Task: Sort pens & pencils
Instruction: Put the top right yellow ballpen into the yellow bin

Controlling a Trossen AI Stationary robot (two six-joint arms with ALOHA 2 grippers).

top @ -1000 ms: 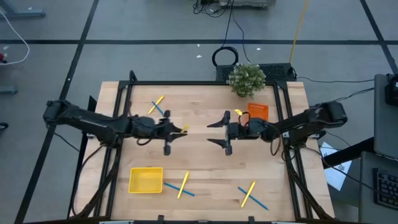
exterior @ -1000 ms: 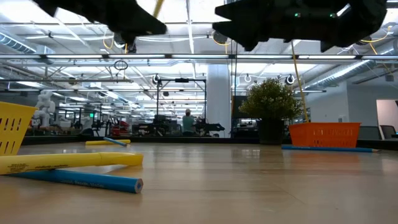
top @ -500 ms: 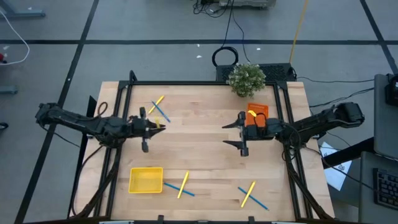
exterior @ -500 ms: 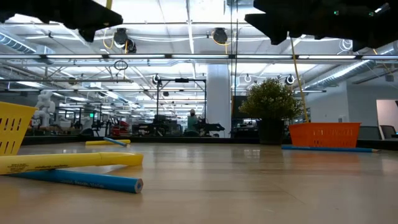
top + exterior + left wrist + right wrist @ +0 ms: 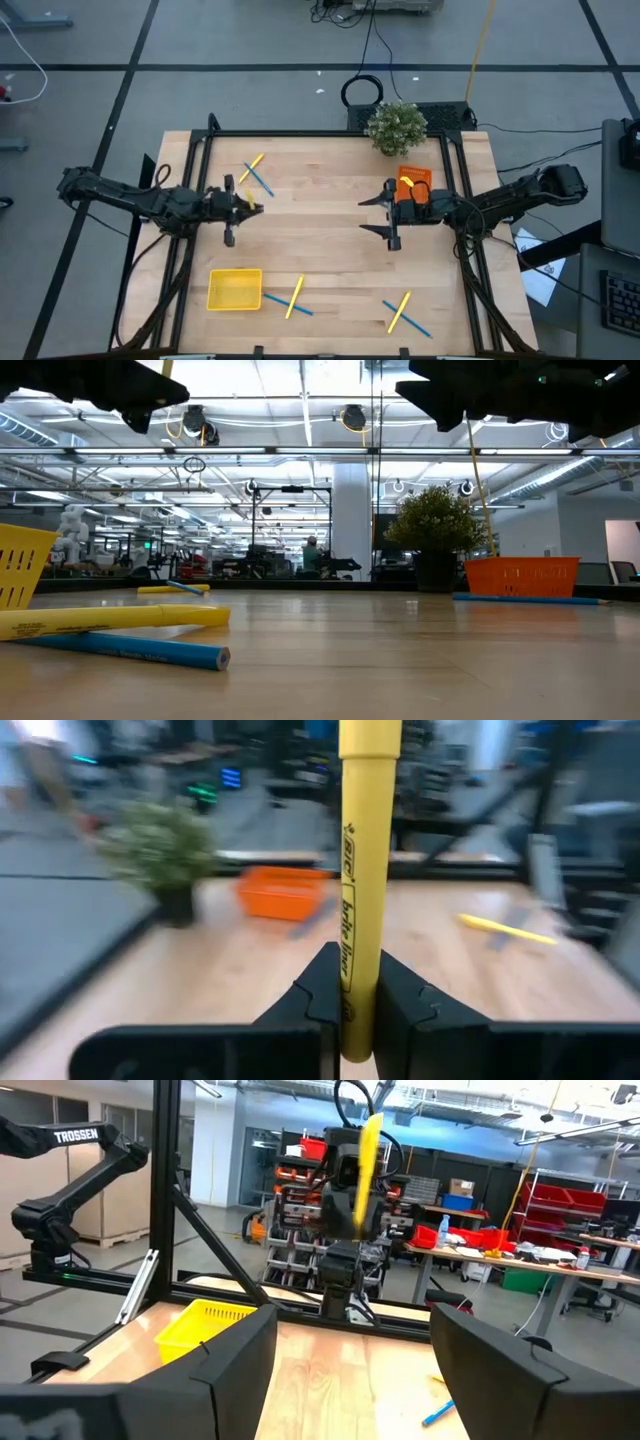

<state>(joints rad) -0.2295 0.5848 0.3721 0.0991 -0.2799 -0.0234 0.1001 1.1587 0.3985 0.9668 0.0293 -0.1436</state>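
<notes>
- One yellow pen stands upright, clamped between the fingers of my left gripper, held above the table's left half.
- On the wooden table I count three crossed pairs, each one yellow and one blue: the far-left pair, the near-middle pair just beside the yellow tray, and the near-right pair.
- From table height a blue stick lies just in front of the orange tray.
- My right gripper hovers over the table just beside the orange tray, fingers spread wide, gripping nothing.
- One potted plant stands at the far edge.
</notes>
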